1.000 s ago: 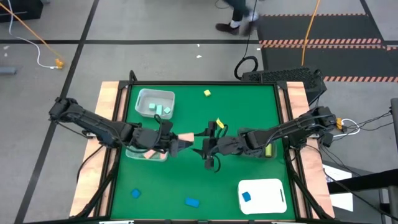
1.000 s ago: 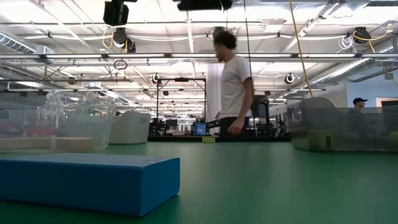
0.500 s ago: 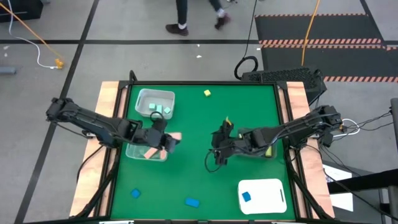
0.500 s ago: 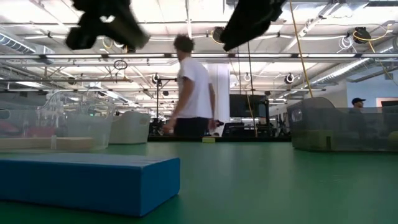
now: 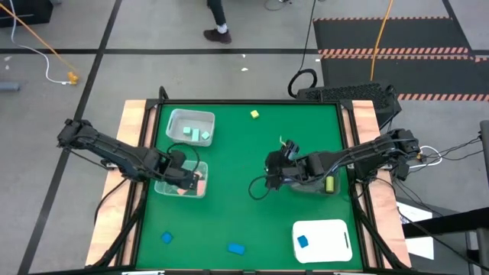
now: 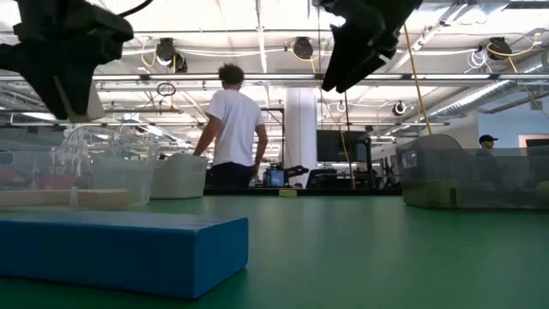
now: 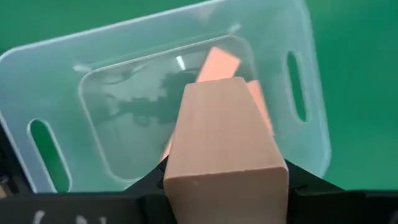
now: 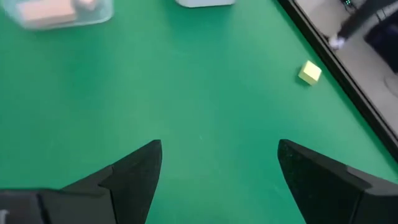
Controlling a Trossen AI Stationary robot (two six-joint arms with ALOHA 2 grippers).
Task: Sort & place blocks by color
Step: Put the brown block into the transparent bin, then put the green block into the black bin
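My left gripper [image 7: 225, 182] [image 5: 186, 175] is shut on a salmon block [image 7: 221, 134] and hangs over the clear bin [image 5: 180, 185] near the table's left edge. That bin holds more salmon blocks [image 7: 217, 62]. My right gripper [image 8: 217, 168] [image 5: 273, 166] is open and empty, above bare green table right of centre. A yellow block [image 5: 254, 114] [image 8: 310, 73] lies near the far edge. Two blue blocks [image 5: 166, 237] [image 5: 235, 248] lie near the near edge. Mint blocks [image 5: 195, 135] sit in the far-left bin. My left gripper pinches the salmon block between its two fingers, on two opposite side faces [image 7: 177, 168]. The fingers come from above, pointing down. The block sticks out past the fingertips towards the bin and is lifted clear of the blocks inside.
A white flat tray [image 5: 330, 229] with one blue block [image 5: 302, 241] sits at the near right corner. A clear bin [image 5: 325, 183] with a yellow piece stands by the right edge, beside my right arm. A person [image 6: 232, 129] walks in the room beyond the table.
My left gripper has carried the salmon block from the table's centre toward the left edge, and now hangs over the salmon bin. My right gripper has drawn back from the centre toward the right edge and slightly toward the far edge.
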